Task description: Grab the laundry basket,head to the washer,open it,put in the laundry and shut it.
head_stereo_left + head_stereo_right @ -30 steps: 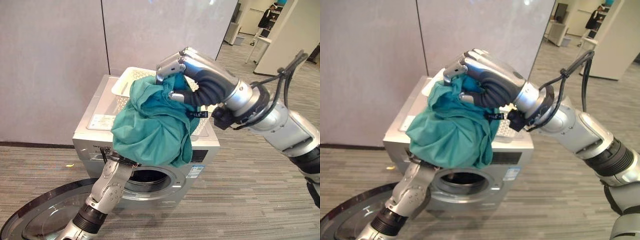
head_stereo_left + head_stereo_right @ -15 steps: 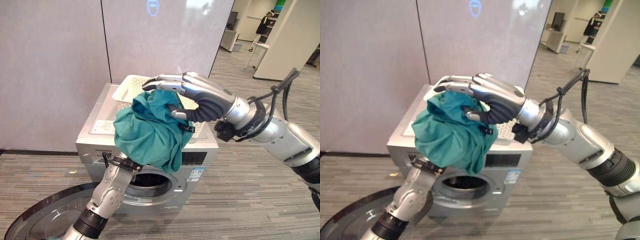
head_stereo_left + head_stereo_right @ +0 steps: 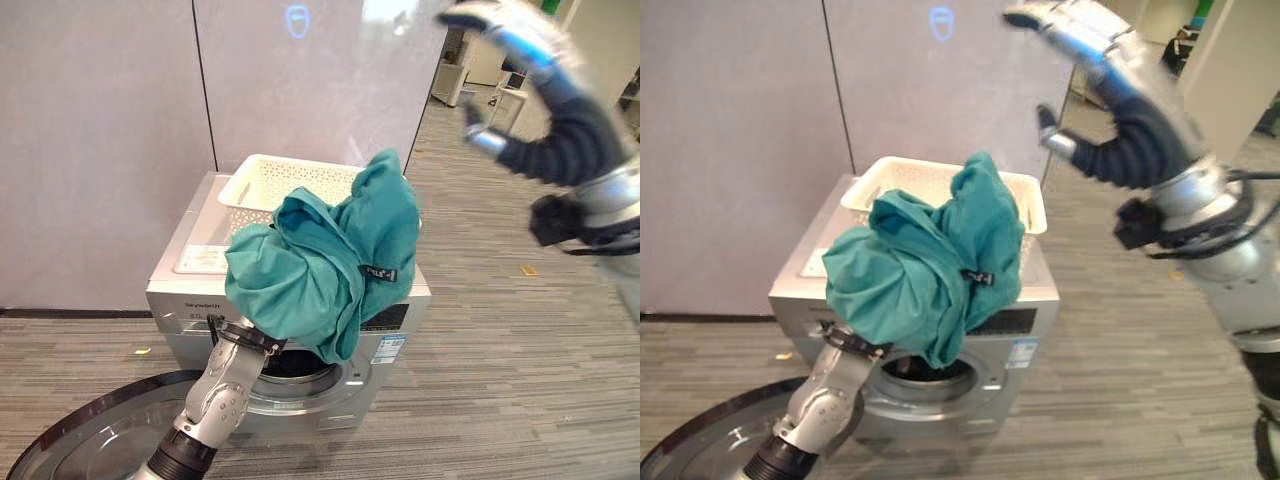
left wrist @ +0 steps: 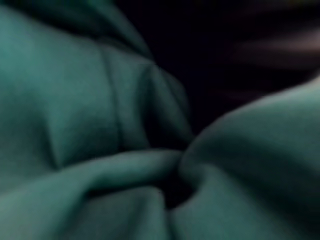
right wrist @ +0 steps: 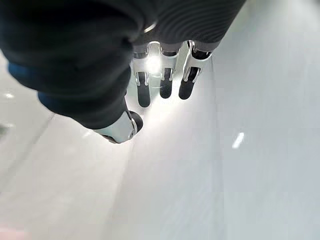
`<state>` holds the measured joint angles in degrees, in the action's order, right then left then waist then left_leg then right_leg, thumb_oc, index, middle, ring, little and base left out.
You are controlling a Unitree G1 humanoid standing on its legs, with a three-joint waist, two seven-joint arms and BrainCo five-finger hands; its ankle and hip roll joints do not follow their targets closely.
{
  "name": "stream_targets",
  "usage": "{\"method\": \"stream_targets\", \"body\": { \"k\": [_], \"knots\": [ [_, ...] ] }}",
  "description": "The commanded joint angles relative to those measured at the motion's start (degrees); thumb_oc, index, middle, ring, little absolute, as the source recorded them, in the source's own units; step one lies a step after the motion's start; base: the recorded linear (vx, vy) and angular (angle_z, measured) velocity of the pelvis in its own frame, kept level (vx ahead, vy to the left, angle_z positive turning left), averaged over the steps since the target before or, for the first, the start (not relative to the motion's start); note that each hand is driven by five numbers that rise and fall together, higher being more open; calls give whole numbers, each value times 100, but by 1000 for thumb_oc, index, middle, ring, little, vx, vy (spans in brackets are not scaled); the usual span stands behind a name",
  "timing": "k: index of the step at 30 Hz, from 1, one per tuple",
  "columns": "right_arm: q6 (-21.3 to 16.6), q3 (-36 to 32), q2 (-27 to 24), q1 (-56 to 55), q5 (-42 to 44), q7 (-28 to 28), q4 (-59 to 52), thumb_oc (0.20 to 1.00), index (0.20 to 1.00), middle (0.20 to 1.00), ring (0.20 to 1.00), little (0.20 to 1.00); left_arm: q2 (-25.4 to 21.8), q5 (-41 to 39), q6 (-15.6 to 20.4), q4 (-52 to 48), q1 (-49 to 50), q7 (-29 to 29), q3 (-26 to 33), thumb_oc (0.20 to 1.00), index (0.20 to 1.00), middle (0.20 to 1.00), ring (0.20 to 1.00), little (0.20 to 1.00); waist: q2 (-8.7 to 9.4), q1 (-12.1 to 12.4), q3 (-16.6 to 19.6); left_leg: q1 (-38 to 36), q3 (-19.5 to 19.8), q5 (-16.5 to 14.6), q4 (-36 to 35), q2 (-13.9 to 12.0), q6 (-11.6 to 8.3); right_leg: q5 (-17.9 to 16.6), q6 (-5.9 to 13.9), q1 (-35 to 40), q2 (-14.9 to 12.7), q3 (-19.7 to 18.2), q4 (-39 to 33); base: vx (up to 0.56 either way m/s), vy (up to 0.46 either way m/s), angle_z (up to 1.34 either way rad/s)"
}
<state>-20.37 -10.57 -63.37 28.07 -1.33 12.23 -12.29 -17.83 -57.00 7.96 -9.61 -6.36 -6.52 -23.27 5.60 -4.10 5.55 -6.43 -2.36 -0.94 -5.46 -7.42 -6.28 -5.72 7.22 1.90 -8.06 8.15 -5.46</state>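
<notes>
Showing the loading stage at the washer (image 3: 290, 300), with the round door (image 3: 90, 435) swung fully open and lying low at the machine's front left. A bundle of teal laundry (image 3: 320, 265) hangs in front of the washer's control panel, its lower folds hanging in the air in front of the upper rim of the drum opening (image 3: 300, 370) and its top rising past the washer's front edge. A small dark label is visible on the cloth near its right side. The left hand (image 3: 845, 350) reaches up from below and disappears into the underside of the bundle; its fingers are buried in the cloth, grasping it. The left wrist view is taken up by teal folds seen from very close. The white perforated laundry basket (image 3: 285, 180) stands on the washer's top, toward its rear edge, partly hidden behind the laundry. The right hand (image 3: 1110, 80) is raised high above and to the right of the washer, well apart from the cloth, its fingers (image 5: 165, 82) spread and nearly straight, the thumb (image 5: 122, 127) held apart, grasping nothing. A grey partition wall (image 3: 110, 120) stands directly behind the washer, and striped grey flooring (image 3: 500, 400) surrounds it.
</notes>
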Motion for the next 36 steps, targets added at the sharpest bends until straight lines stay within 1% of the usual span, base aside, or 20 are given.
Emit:
{"method": "stream_targets", "body": {
  "k": [1,5,7,9,10,11,12,13,14,15,16,17,19,21,23,26,29,31,32,36],
  "knots": [
    [111,-482,-572,146,-99,876,552,1000,1000,1000,1000,1000,21,-307,40,-59,-351,-414,-378,322,322,322,322,322,-141,-80,233,337,115,11,46,-41,232,211,285,140,-329,89,46,0,0,0],
    [211,-1012,-896,-274,-257,1212,968,1000,1000,1000,1000,1000,-23,-351,-22,-92,-258,-523,-443,282,282,282,282,282,-146,-103,226,337,100,2,46,-52,228,214,288,124,-323,75,46,1,-3,-2],
    [501,-1629,-1172,-780,-641,1758,1448,1000,1000,1000,1000,1000,-83,-436,-147,-67,-98,-682,-442,222,222,222,222,222,-177,-175,175,368,65,49,46,-49,227,163,289,78,-329,55,46,-19,-3,-1],
    [553,-1790,-1213,-987,-706,1794,1563,1000,1000,1000,1000,1000,-118,-445,-163,-71,-39,-721,-429,200,200,200,200,200,-182,-175,161,369,55,47,46,-47,228,163,291,70,-328,48,46,0,0,0],
    [774,-2433,-1300,-1697,-886,2024,1934,1000,1000,1000,1000,1000,-221,-516,-220,-95,278,-809,-303,200,200,200,200,200,-227,-208,128,353,37,-13,46,-46,226,210,306,75,-317,26,46,-43,-3,-3],
    [921,-2685,-1242,-2002,-937,2150,2220,1000,1000,1000,1000,1000,-282,-697,-333,-212,571,-906,-129,200,200,200,200,200,-274,-258,44,393,12,56,46,-31,234,149,298,26,-327,19,46,28,-3,-4],
    [900,-2835,-1218,-2182,-920,2154,2202,1000,1000,1000,1000,1000,-319,-713,-356,-252,595,-905,-171,200,200,200,200,200,-259,-216,70,368,24,-7,46,-43,228,203,308,54,-317,22,46,-16,-3,-4],
    [990,-3287,-1114,-2828,-915,2083,2632,1000,1000,1000,1000,1000,-583,-820,-450,-498,1022,-1130,43,200,200,200,200,200,-299,-235,-9,379,-11,-1,46,-38,240,185,318,7,-328,-11,46,24,1,-8],
    [982,-3342,-1106,-2889,-908,2079,2626,1000,1000,1000,1000,1000,-592,-822,-453,-508,1025,-1128,25,200,200,200,200,200,-293,-214,-7,373,-13,-4,46,-39,239,188,318,11,-327,-13,46,-67,6,-16],
    [1056,-3457,-957,-3198,-836,2017,3025,1000,1000,1000,1000,1000,-716,-905,-514,-575,1280,-1258,181,200,200,200,200,200,-323,-215,-96,402,-53,62,46,-25,251,111,315,-52,-342,-27,46,-13,5,-15],
    [1016,-3509,-956,-3279,-807,2013,3054,1000,1000,1000,1000,1000,-748,-918,-527,-604,1311,-1263,163,200,200,200,200,200,-314,-180,-65,371,-58,-3,46,-33,247,163,327,-29,-336,-41,46,-89,5,-11],
    [1020,-3542,-783,-3581,-668,1998,3613,1000,1000,1000,1000,1000,-955,-1051,-517,-659,1686,-1400,351,200,200,200,200,200,-349,-164,-187,399,-111,96,46,-27,250,63,319,-98,-346,-63,46,15,4,-4],
    [940,-3411,-474,-3523,-221,1948,4193,1000,1000,1000,1000,1000,-1129,-1158,-592,-665,1850,-1488,321,200,200,200,200,200,-412,-63,-218,392,-121,23,46,-39,242,129,338,-99,-346,-62,46,9,0,-4],
    [732,-3222,-144,-3368,491,1801,4991,1000,1000,1000,1000,1000,-1294,-1274,-689,-595,2025,-1589,281,200,200,200,200,200,-430,-39,-281,414,-115,28,46,-32,233,131,341,-106,-351,-42,46,-9,-4,-6],
    [630,-3021,115,-3319,857,1602,5477,1000,1000,1000,1000,1000,-1376,-1276,-751,-408,2140,-1648,271,200,200,200,200,200,-451,-31,-348,437,-94,37,46,-23,228,143,346,-110,-351,-11,46,0,0,0],
    [500,-2586,811,-3143,1513,1301,6132,1000,1000,1000,1000,1000,-1437,-1302,-790,-215,2244,-1674,94,200,200,200,200,200,-512,24,-529,519,-40,83,46,-9,223,156,332,-141,-347,42,46,-33,-5,8],
    [507,-2115,1280,-2960,1678,1175,6535,1000,1000,1000,1000,1000,-1453,-1300,-821,-95,2330,-1659,-26,200,200,200,200,200,-525,48,-653,586,11,127,46,-4,210,146,320,-168,-350,115,46,-37,-17,7],
    [532,-1660,1836,-2857,1909,943,6763,1000,1000,1000,1000,1000,-1428,-1274,-853,39,2333,-1629,-170,200,200,200,200,200,-559,79,-820,702,43,186,46,14,199,134,303,-252,-347,140,46,-66,-19,4],
    [522,-1637,1842,-2836,1923,936,6780,1000,1000,1000,1000,1000,-1432,-1272,-850,50,2334,-1635,-154,200,200,200,200,200,-547,61,-815,713,49,191,46,15,198,133,302,-259,-348,145,46,-60,-17,16],
    [602,-1079,2454,-2940,1947,586,7023,1000,1000,1000,1000,1000,-1389,-1152,-777,242,2353,-1575,-229,200,200,200,200,200,-572,77,-1081,868,98,267,59,24,196,128,255,-370,-335,196,72,-48,-22,13]
  ]
}}
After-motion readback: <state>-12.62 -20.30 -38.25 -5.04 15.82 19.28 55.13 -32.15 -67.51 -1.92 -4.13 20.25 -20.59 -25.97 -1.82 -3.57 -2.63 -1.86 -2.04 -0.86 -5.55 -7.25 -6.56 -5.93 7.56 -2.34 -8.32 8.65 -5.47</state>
